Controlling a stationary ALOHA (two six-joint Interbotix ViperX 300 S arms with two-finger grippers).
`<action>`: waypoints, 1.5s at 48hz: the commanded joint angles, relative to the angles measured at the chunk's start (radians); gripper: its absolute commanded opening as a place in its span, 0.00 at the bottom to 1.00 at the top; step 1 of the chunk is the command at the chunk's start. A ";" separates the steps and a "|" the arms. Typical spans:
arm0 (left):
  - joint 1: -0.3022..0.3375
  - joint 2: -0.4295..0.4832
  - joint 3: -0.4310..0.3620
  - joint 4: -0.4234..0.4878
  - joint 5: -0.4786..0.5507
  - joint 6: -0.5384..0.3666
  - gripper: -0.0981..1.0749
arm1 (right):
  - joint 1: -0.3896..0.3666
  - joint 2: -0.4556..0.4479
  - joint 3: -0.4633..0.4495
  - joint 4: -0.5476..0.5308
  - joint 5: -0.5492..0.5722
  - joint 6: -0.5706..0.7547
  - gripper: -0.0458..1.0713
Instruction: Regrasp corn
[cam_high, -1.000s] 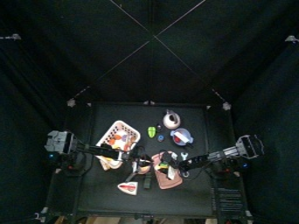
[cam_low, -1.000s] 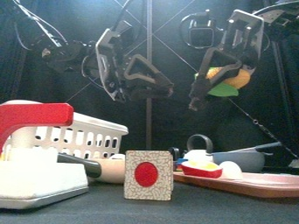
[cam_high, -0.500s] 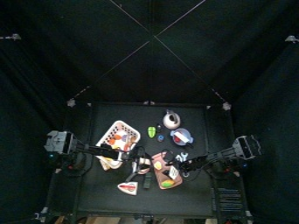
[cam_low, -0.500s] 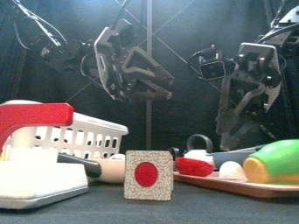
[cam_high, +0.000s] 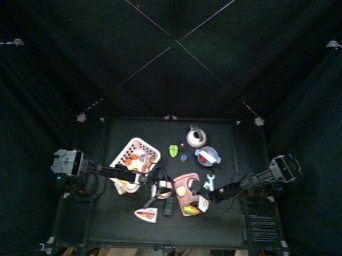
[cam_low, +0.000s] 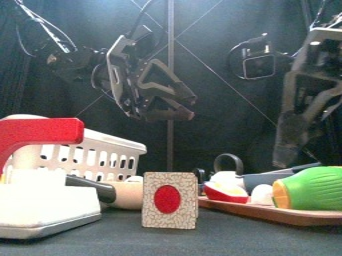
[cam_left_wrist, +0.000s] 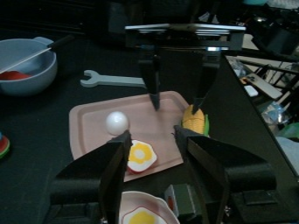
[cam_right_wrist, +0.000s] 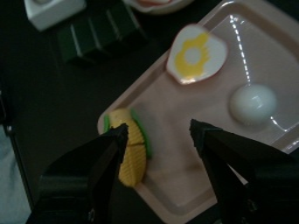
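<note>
**Corn lies on the pink board, both pincers open above it**

The corn (cam_right_wrist: 128, 156) lies flat on the pinkish board (cam_left_wrist: 100, 122), at the board's front edge, its yellow body ending in a green husk. In the front view the corn (cam_low: 311, 187) shows large at the right, resting on the board (cam_low: 267, 212). Nothing grips it.

The right pincer (cam_right_wrist: 158, 144) hangs over the board with its jaws spread wide, the corn showing between them. From the left wrist view the right pincer (cam_left_wrist: 173, 80) points down at the board, one finger just beside the corn (cam_left_wrist: 194, 119); whether it touches cannot be told.

The left pincer (cam_left_wrist: 158, 153) is also open and empty, hovering at the board's left side.

Also on the board are a white egg (cam_left_wrist: 115, 122) and a fried-egg piece (cam_left_wrist: 142, 154). Farther off on the table (cam_left_wrist: 47, 114) lie a white wrench (cam_left_wrist: 111, 80) and a grey bowl (cam_left_wrist: 26, 63). In the front view a white basket (cam_low: 83, 158) stands at the left, with a white card bearing a red dot (cam_low: 170, 200) near the front.
</note>
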 joint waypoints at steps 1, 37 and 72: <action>0.003 -0.021 -0.011 -0.002 -0.003 0.000 0.79 | 0.032 0.005 -0.021 -0.005 -0.005 -0.002 0.86; 0.003 -0.018 -0.011 0.000 -0.003 0.000 0.79 | 0.025 0.104 -0.086 0.000 0.025 0.000 0.86; 0.003 -0.017 -0.012 -0.002 -0.003 0.000 0.79 | -0.037 0.124 -0.084 0.064 0.038 0.000 0.71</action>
